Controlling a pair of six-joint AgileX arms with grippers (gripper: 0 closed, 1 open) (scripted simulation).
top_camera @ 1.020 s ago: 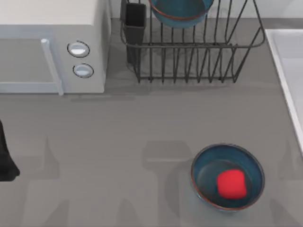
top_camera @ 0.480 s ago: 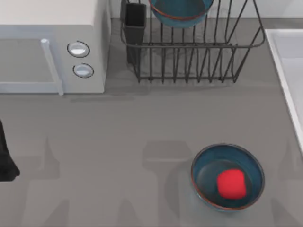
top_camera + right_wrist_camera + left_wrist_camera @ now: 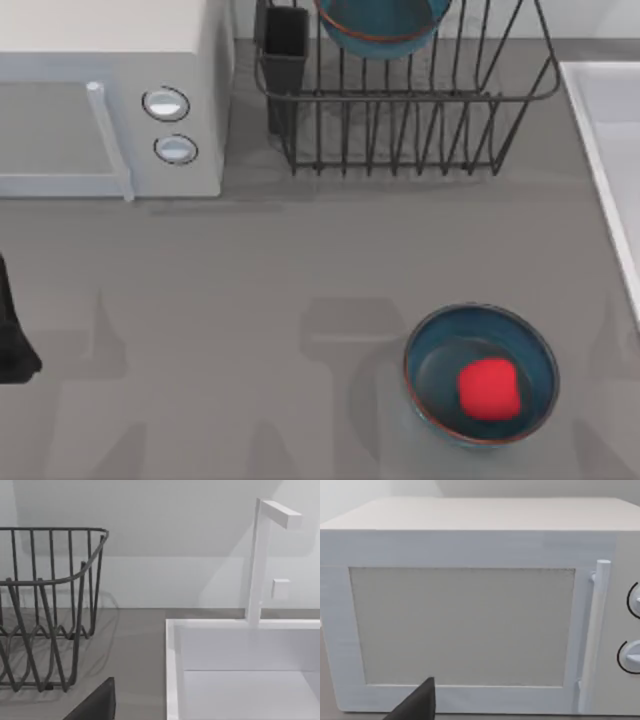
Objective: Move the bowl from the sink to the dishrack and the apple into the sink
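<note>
One teal-blue bowl (image 3: pixel 380 25) rests in the black wire dishrack (image 3: pixel 420 130) at the back of the table. An identical bowl (image 3: pixel 440 345) stands on the table at the front right, and the red apple (image 3: pixel 489 388) lies inside it. Along the table's right edge runs the pale sink (image 3: pixel 610 130), whose basin (image 3: pixel 240 690) looks bare in the right wrist view. My left arm (image 3: pixel 12 340) is parked at the left edge, with one dark fingertip (image 3: pixel 422 702) facing the microwave. A dark fingertip (image 3: pixel 100 702) of my right gripper points between the dishrack (image 3: pixel 78 625) and the sink.
A white microwave (image 3: pixel 100 90) with two knobs fills the back left; its door (image 3: pixel 460 625) is closed. The rack's dark utensil cup (image 3: pixel 286 45) stands beside it. A white faucet (image 3: pixel 257 560) rises behind the sink. Grey tabletop spreads across the middle and front left.
</note>
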